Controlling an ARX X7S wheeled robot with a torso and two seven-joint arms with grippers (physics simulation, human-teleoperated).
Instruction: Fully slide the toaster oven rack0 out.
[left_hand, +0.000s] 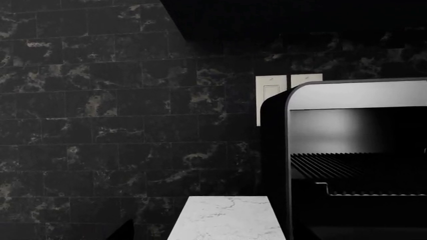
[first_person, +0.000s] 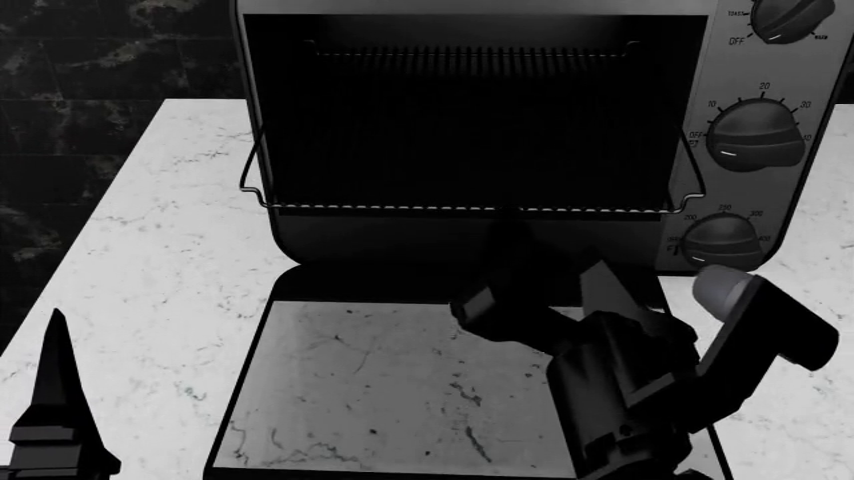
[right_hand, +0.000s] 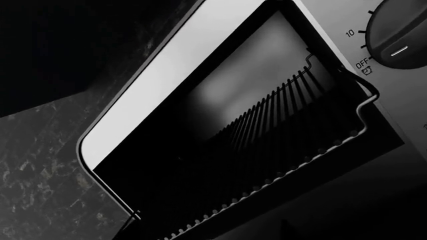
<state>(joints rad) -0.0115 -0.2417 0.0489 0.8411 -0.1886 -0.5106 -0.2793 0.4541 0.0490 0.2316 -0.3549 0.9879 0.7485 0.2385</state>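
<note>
The toaster oven (first_person: 747, 60) stands on the marble counter with its glass door (first_person: 400, 380) dropped flat toward me. The rack0 (first_person: 467, 208) lies in the dark cavity, its front bar at the cavity mouth and its looped corners just outside. It also shows in the right wrist view (right_hand: 280, 165) and the left wrist view (left_hand: 353, 172). My right gripper (first_person: 547, 250) hovers over the door just in front of the rack's front bar, jaws apart and empty. My left gripper (left_hand: 213, 236) is open and empty, low at the left of the oven.
Black dials (first_person: 754, 135) sit on the oven's right panel. The white marble counter (first_person: 147, 260) runs to the left of the oven, its left edge against a dark tiled wall (left_hand: 100, 110). A white wall switch plate (left_hand: 272, 97) is behind the oven.
</note>
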